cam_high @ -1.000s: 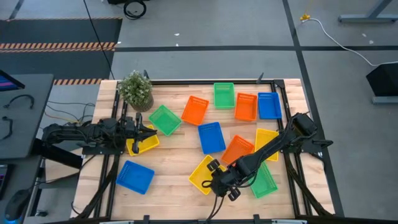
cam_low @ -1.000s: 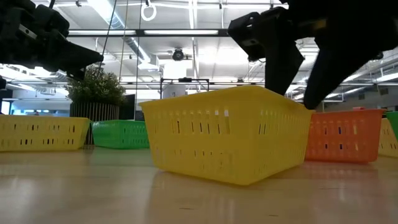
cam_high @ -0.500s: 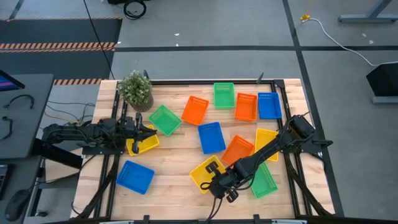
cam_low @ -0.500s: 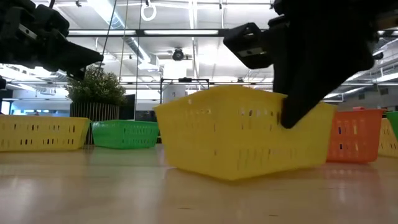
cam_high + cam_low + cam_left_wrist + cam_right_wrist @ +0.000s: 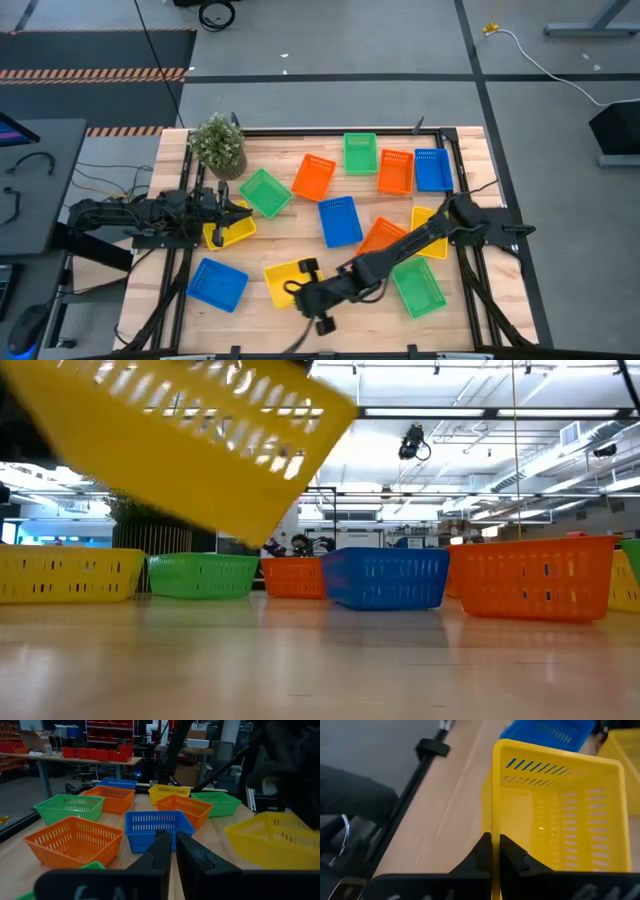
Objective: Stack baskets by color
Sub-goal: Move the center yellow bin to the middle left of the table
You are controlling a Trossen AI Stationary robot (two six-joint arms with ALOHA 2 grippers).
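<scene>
No stack is formed yet: the right gripper (image 5: 308, 290), pinched on a yellow basket (image 5: 283, 281) wall, holds it aloft beside the blue basket (image 5: 217, 284); the left gripper (image 5: 232, 211), fingers narrow, waits near the potted plant (image 5: 218, 145).

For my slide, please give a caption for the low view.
Right gripper carries a tilted yellow basket above the table.

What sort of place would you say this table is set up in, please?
Probably a robotics lab or workshop. The left wrist view shows a workbench and shelving with red bins behind the table; the low view shows an open ceiling with strip lights; the floor has hazard-striped tape.
</scene>
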